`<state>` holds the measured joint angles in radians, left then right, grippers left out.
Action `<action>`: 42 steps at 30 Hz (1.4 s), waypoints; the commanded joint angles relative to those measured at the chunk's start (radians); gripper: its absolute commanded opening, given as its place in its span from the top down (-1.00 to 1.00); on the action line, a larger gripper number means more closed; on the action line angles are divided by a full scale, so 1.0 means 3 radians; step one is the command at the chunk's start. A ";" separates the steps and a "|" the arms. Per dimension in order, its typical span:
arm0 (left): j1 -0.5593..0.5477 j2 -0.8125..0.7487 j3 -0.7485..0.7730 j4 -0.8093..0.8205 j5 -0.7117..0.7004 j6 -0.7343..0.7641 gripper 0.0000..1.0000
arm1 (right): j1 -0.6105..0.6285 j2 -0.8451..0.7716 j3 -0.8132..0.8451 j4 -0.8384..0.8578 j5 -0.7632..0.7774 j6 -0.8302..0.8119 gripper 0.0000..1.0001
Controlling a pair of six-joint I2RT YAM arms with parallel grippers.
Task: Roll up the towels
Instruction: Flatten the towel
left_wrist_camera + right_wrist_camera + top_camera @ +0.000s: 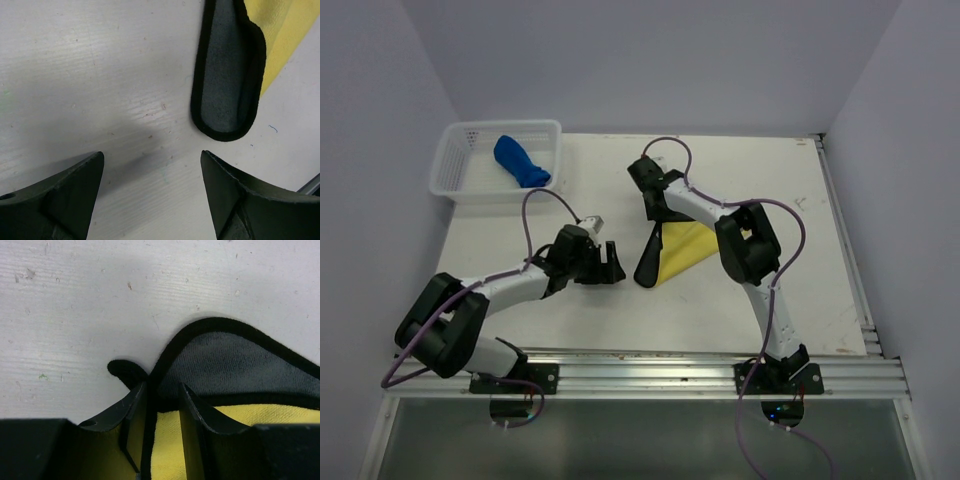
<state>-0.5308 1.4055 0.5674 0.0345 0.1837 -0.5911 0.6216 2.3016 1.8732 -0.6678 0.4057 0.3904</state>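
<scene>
L gripper (610,262) hangs over bare table (800,200), jaws wide apart, nothing btwn them; in its wrist view (152,165) both dark fingers (60,195) frame only white tabletop. Yellow towel (690,245) lies just ahead & to the right of that gripper, near but not touching: what shows closest is a rounded flap turned grey-side-up w/ black edging (227,85), yellow face (285,30) beyond it at the top right corner. R gripper (655,212) sits at the far edge of the same towel, pointing down onto it. Wrist view (162,390): jaws narrow, part open astride the towel's black-edged rim, w/ the hem running up btwn the two fingers (192,405) & yellow cloth (270,415) under & behind them. Just past the tips the cloth folds over, grey backing (240,365) up, arched black border; a small black tab pokes out left of the tips. Blue towel (520,160) is well away from both grippers, beyond & left of the L one, lying bunched inside the white basket (455,165) at the table's far left corner.
</scene>
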 commanded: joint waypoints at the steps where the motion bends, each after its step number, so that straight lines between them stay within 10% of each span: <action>1: -0.0015 0.0065 0.0098 0.0171 0.0068 0.0037 -0.64 | -0.0001 -0.0181 -0.0052 0.0063 -0.0007 -0.0079 0.29; 42: -0.0971 0.0903 0.0588 -0.0231 0.0150 -0.0678 -0.04 | 0.0004 -0.0503 -0.0875 0.0574 -0.0253 0.0084 0.56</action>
<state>-0.7895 1.6234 0.7231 0.0635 0.2611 -0.7643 0.6216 2.1769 1.6299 -0.4877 0.3504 0.3996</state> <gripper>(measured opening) 0.532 0.223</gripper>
